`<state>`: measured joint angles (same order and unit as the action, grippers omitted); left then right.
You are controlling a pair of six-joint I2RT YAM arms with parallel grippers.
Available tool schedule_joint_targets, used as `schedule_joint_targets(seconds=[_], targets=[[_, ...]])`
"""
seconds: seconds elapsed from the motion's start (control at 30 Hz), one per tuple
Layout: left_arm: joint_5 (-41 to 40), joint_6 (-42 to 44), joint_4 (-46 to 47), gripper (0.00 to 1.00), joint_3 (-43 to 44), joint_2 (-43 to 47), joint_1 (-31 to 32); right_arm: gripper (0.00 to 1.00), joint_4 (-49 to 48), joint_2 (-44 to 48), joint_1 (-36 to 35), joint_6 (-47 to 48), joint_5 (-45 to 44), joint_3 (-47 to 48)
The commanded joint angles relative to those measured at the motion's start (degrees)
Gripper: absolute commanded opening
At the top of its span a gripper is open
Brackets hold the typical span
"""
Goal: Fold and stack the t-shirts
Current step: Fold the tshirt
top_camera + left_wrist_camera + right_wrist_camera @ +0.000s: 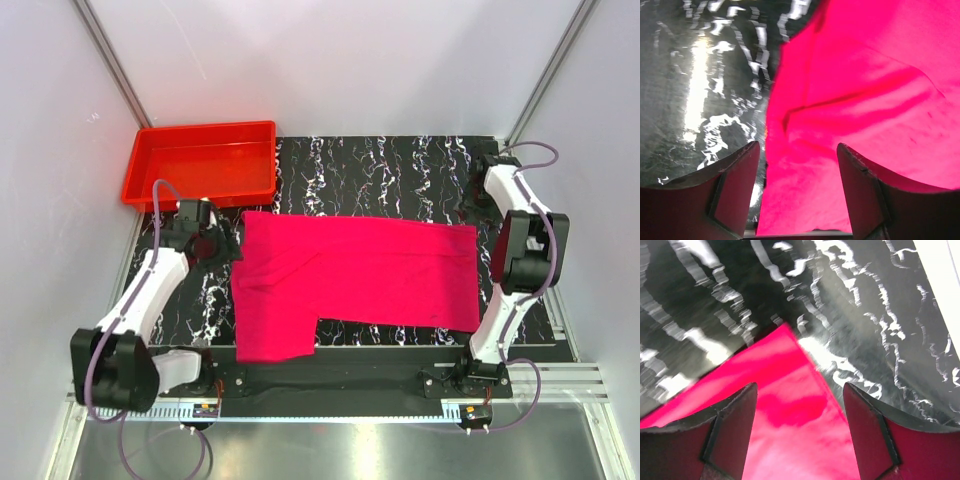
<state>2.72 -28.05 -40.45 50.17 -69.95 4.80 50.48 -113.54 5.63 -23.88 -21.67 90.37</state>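
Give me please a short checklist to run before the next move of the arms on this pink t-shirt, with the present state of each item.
1. Left jaws open, at the left edge of the t-shirt: ok.
2. Right jaws open, at the shirt's far right corner: ok.
3. Cloth free of both jaws: ok, though their height above it is unclear.
4. Fold finished: not ok, the outline is an L, with the near left part sticking out.
5. Red tray apart from the shirt: ok.
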Motion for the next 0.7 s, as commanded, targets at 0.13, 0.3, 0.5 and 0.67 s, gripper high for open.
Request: schedule_joint_targets(seconds=[0.13, 0.3, 0.5, 0.67], targets=[[-4.1, 1.3, 2.0, 0.64, 1.3, 4.2, 14.3, 0.75, -1.2, 12.6, -7.8, 1.1, 25.5, -5.9], [-12.4, 4.1, 3.2, 0.64, 1.9, 0.7, 25.6, 0.72, -5.2, 18.2, -13.8, -1.3, 40.6, -14.7], [-16.1, 7.8, 2.8, 0.63, 6.2, -10.5, 27.5, 0.68, -9.3, 25.5, -19.7, -3.4, 46.9, -24.8], [-18.4, 10.3, 5.7, 0.63, 9.7, -18.1, 29.0, 0.65, -11.9, 27.4, -23.8, -5.3, 48.2, -29.5]])
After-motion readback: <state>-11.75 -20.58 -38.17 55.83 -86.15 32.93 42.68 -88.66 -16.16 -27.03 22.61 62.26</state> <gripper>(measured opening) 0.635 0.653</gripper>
